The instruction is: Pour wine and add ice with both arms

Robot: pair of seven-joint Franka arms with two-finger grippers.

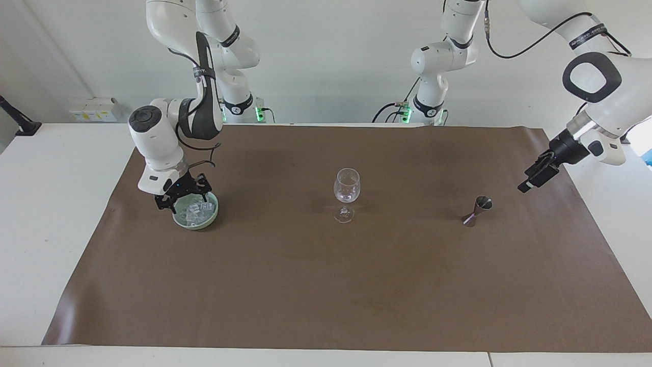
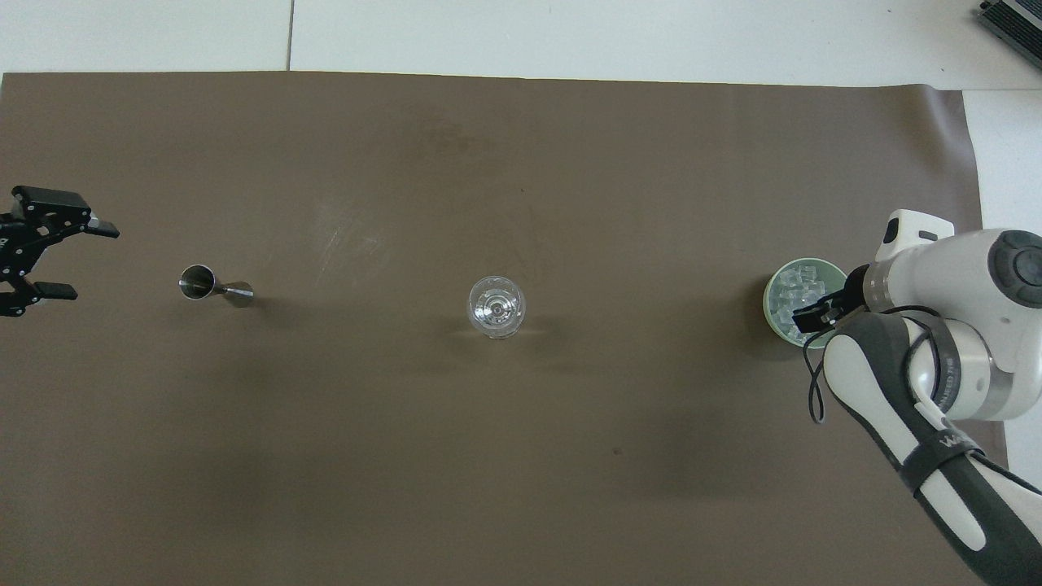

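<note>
Mat [image 1: 326, 285] is covering the table. Right gripper [image 1: 184, 202] is hanging released over the bowl [image 1: 195, 221] of ice [image 1: 194, 213]. Left gripper [image 2: 50, 259] is hovering released near the jigger [image 1: 477, 211]. Wine glass [image 1: 346, 196] is standing mid-mat.

**White table, brown mat, three items in a row**

I'm looking at a white table [image 1: 46, 204] with a large brown mat [image 1: 326, 285] spread over most of it; bare white surface shows along the edges. In my overhead view, three things stand directly on the mat in one line across its middle. A clear wine glass [image 2: 496, 307] stands upright at the centre. At nine o'clock from it, well apart, a small metal jigger [image 2: 213, 286] stands toward the left arm's end. At three o'clock, equally far off, a pale green bowl [image 2: 773, 286] sits toward the right arm's end, holding a heap of ice [image 2: 791, 291] cubes.
</note>
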